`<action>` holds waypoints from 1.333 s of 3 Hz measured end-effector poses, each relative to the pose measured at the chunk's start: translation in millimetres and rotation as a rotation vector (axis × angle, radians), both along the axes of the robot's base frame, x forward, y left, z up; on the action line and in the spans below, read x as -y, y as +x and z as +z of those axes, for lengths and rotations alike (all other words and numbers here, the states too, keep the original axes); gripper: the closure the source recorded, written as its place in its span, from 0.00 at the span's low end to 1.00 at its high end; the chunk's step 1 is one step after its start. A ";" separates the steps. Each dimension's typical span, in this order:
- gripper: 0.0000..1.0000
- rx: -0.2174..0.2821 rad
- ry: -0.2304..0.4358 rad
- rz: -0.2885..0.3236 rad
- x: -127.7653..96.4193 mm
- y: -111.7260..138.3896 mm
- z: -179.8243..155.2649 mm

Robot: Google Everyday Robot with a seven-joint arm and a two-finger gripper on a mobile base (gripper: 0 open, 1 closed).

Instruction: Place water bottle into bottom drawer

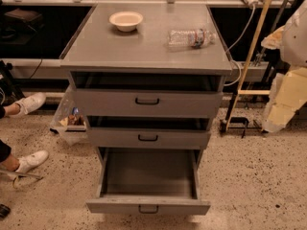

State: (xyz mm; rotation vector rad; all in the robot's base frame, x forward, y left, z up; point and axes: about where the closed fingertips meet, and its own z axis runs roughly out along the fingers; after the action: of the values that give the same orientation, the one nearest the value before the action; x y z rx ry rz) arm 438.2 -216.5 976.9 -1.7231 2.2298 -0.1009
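The water bottle (pixel 191 38) is clear crinkled plastic with a bluish-red label. It lies on its side on the grey cabinet top (pixel 144 47), at the right, cap pointing right. The bottom drawer (pixel 148 172) is pulled far out at floor level, and its inside is bare. Its small black handle (pixel 148 208) faces me. My open right gripper is in view at the right edge. The white rounded shape (pixel 296 32) at the right edge is part of it.
A cream bowl (pixel 126 20) stands at the back left of the top. The top drawer (pixel 147 102) and middle drawer (pixel 147 138) are slightly out. A person's white shoes (pixel 29 103) and a clear bin (pixel 69 121) are left. A wooden pole (pixel 254 47) and my yellowish gripper fingers are right.
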 end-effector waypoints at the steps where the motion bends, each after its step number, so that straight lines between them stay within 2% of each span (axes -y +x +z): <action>1: 0.00 0.000 0.000 0.000 0.0 0.1 0.0; 2: 0.00 0.007 0.000 0.010 -8.9 24.4 1.3; 3: 0.00 0.023 0.017 -0.005 -25.7 85.1 3.4; 4: 0.00 0.034 0.028 -0.017 -53.7 158.7 2.7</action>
State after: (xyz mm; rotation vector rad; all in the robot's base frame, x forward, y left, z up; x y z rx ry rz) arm 596.9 -162.8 979.7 -1.6762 2.2109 -0.1009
